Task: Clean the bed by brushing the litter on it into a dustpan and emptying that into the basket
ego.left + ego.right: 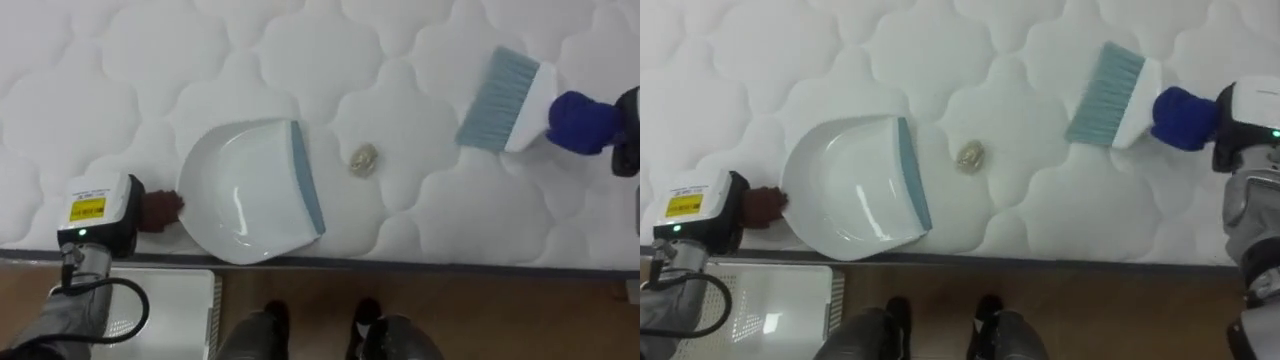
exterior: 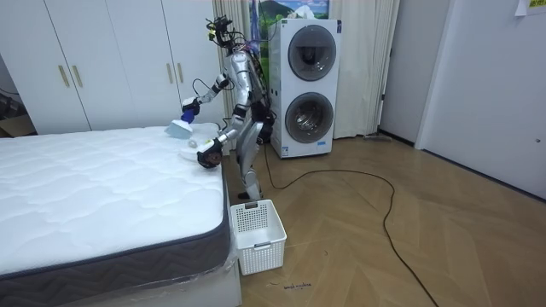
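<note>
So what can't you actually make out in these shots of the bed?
- The scrap on the mattress: too small in either eye view to say what it is.
- The handle of the dustpan: left eye view, covered by the left hand.
- The handle end of the brush: right eye view, runs under the right hand.
- The basket: left eye view, cut off by the bottom edge.

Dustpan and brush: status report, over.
Left hand at the handle end of the dustpan, which lies flat on the mattress. Right hand holds brush. Crumpled scrap between them, unswept. Nothing in the way.
</note>
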Controlling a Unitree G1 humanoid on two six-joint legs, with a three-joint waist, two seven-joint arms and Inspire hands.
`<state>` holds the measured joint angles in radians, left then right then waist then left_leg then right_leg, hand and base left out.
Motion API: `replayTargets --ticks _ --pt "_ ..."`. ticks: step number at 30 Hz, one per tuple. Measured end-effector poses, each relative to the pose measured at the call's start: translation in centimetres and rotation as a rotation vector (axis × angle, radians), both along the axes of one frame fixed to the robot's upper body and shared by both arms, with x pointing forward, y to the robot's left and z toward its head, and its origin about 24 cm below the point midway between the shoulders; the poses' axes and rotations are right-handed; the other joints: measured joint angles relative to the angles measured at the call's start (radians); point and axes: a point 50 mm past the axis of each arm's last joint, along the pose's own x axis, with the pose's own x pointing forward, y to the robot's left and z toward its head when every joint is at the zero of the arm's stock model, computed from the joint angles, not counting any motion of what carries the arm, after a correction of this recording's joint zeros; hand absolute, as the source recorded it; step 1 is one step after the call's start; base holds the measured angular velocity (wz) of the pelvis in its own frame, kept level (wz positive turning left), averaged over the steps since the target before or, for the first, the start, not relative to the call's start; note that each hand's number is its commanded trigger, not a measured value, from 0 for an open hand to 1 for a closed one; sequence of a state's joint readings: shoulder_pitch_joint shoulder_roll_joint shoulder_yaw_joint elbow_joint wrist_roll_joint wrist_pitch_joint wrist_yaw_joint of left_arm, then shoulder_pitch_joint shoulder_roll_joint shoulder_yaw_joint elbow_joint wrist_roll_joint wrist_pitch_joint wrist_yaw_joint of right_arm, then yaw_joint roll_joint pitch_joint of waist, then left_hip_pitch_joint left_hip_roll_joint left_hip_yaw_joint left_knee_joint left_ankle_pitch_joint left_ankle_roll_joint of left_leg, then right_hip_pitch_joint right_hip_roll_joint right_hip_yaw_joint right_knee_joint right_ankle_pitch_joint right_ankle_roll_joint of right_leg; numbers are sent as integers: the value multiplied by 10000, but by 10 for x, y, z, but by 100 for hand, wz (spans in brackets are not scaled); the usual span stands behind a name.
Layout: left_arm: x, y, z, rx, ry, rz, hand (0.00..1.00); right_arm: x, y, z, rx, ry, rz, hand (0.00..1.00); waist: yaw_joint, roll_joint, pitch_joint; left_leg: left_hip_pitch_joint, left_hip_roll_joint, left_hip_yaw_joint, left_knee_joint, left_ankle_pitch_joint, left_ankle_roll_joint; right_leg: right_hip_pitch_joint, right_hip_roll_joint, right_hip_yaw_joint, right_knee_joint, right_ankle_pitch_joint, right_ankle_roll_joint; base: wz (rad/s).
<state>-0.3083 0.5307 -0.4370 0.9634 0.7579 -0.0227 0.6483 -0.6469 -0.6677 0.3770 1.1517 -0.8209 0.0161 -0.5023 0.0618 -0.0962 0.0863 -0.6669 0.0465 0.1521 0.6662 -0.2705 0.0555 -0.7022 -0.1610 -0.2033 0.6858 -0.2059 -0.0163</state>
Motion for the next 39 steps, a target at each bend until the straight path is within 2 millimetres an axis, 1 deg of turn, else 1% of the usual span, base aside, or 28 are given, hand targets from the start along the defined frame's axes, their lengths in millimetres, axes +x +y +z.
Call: replayTargets --ticks 1,2,5,7,8,10,12,14,15,18,19,21,24,25,27,30,32,35,36,37,39 --pt "0 2 2 80 -48 28 100 5 5 5 -649 66 452 100 -34 -76 43 -24 -17 36 -1 0 -1 -79 -29 31 70 -2 -3 -7" --pt "1 2 2 107 -58 47 100 7 8 8 -953 76 664 100 -44 -97 53 -39 -17 42 1 1 -3 -97 -29 36 68 -1 -5 -4" --pt "1 3 2 150 -61 67 100 14 17 16 -2072 95 1362 100 -96 -154 34 -40 2 46 7 3 -6 -62 -22 -3 -68 15 -21 -1" --pt "1 5 3 321 12 9 100 17 25 17 -2794 248 1721 100 -10 -189 29 7 104 76 38 2 -7 43 101 8 -174 90 -21 -11" --pt "1 5 4 395 26 -25 100 18 26 17 -2901 258 1822 100 -5 -213 30 24 109 83 23 2 -8 53 113 17 -224 101 -19 -9" --pt "2 9 8 589 1 -111 100 22 36 20 -3361 441 2281 100 -7 -343 -1 61 118 108 -95 9 -18 47 139 21 -307 139 -33 -5" --pt "3 11 12 857 -38 -290 100 25 43 22 -3644 579 2535 100 -12 -379 -21 63 184 102 -93 17 -33 92 222 15 -431 169 -45 -6" --pt "4 13 16 1047 -95 -396 100 28 50 26 -3841 636 2729 100 -10 -378 -21 92 278 102 -117 28 -63 180 296 -9 -554 258 -72 -9" --pt "4 15 17 1101 -48 -383 100 30 54 27 -3922 718 2846 100 -17 -379 -22 126 324 95 -149 34 -85 248 393 -14 -658 307 -84 -8" --pt "5 16 17 1113 65 -340 100 31 60 29 -3860 850 2960 100 -9 -376 -23 162 392 97 -135 20 -110 321 448 -32 -752 343 -102 -5" --pt "4 16 17 1115 82 -320 100 31 62 27 -3842 1004 3001 100 27 -371 -25 167 461 92 -123 13 -127 374 514 -52 -856 406 -123 -5" --pt "4 17 16 1070 169 -275 100 31 67 26 -3816 1173 3133 100 13 -371 -25 182 497 70 -121 13 -143 428 583 -79 -916 437 -141 -4" --pt "4 16 15 992 290 -305 100 29 82 22 -3660 1439 3701 100 21 -365 -25 316 497 72 -234 35 -177 562 582 -174 -1014 488 -170 -2" --pt "4 16 15 962 351 -354 100 28 89 21 -3610 1571 3927 100 39 -344 -41 341 485 78 -278 40 -185 581 585 -167 -1067 496 -175 -3" --pt "4 15 14 917 413 -389 100 26 98 19 -3589 1703 4262 100 158 -320 -55 341 474 93 -290 53 -207 593 657 -136 -1164 564 -198 -10" --pt "3 14 12 939 530 -467 100 26 111 18 -3636 1828 4749 100 245 -314 -61 349 471 79 -301 74 -234 592 658 -158 -1160 564 -201 -2" --pt "1 14 10 929 603 -462 100 25 118 16 -3605 1887 4947 100 253 -299 -91 350 465 70 -319 78 -240 596 658 -174 -1166 563 -203 0" --pt "-2 11 6 1000 809 -651 100 19 128 7 -3213 2269 5230 100 310 -297 -121 512 446 67 -428 84 -245 760 660 -187 -1270 562 -199 0" --pt "-4 10 4 1020 922 -709 100 16 131 2 -2804 2497 5340 100 303 -286 -160 577 448 64 -457 85 -247 847 665 -208 -1320 562 -197 0" --pt "-5 9 2 1059 999 -776 100 15 134 -1 -2475 2761 5400 100 298 -285 -167 644 450 66 -483 84 -248 912 660 -220 -1335 559 -192 0" --pt "-5 9 1 1072 1049 -781 100 15 139 -1 -1948 3005 5419 100 299 -286 -169 654 455 77 -491 84 -248 910 656 -206 -1331 557 -190 0"
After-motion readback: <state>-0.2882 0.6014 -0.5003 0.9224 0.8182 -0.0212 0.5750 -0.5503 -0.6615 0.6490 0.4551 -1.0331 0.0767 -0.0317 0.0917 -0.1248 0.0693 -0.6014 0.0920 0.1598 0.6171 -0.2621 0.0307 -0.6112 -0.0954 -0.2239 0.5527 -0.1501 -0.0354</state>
